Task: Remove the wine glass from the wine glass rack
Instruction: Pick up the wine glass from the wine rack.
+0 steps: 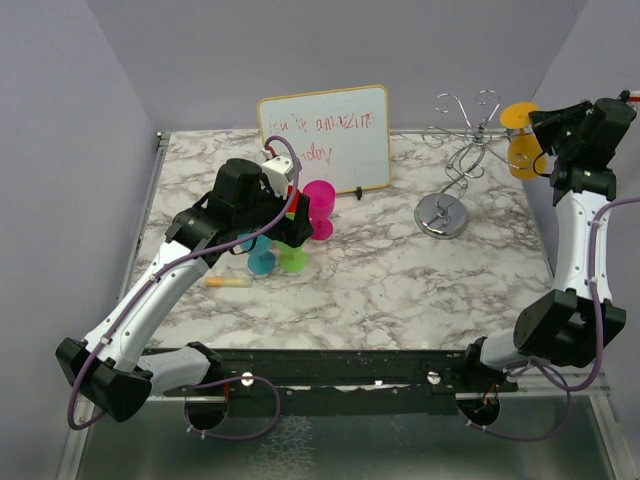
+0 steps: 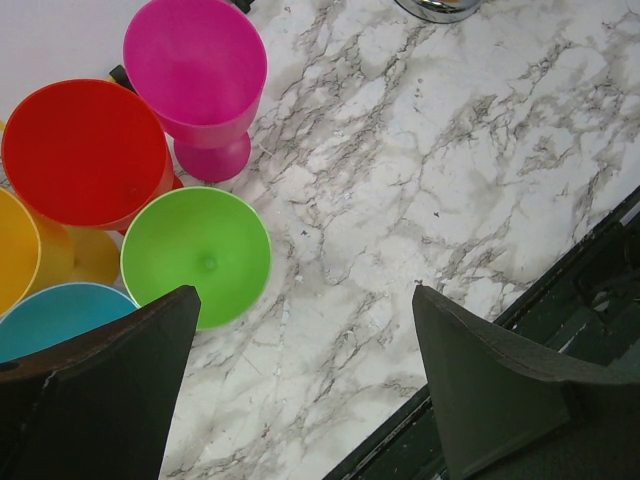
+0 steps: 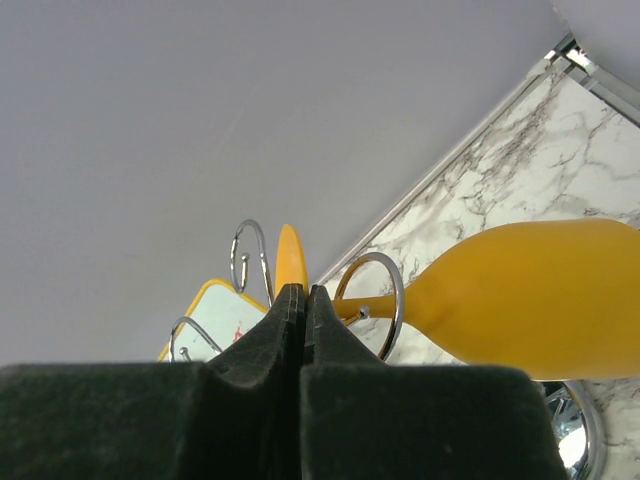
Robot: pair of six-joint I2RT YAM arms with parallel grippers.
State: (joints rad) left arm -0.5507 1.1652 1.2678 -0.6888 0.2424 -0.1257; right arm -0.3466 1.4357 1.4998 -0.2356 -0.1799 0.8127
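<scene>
Removal under way: right gripper [image 3: 303, 292] pinched tight on stem of yellow wine glass [image 3: 540, 300], hung in a loop of the rack [image 1: 462, 150] at far right of table [image 1: 400, 280]. Left gripper [image 2: 305, 295] spread wide above coloured cups [image 2: 205, 250]. Next, likely: easing stem out through loop's gap without tipping rack.

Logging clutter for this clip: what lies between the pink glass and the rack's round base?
Only bare marble table separates the pink glass from the wine glass rack; the top view shows it.

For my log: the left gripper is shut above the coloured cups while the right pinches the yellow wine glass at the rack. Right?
No. The left wrist view shows the left gripper open, fingers wide apart, above the coloured cups. The right gripper does pinch the yellow wine glass at the wine glass rack.
</scene>
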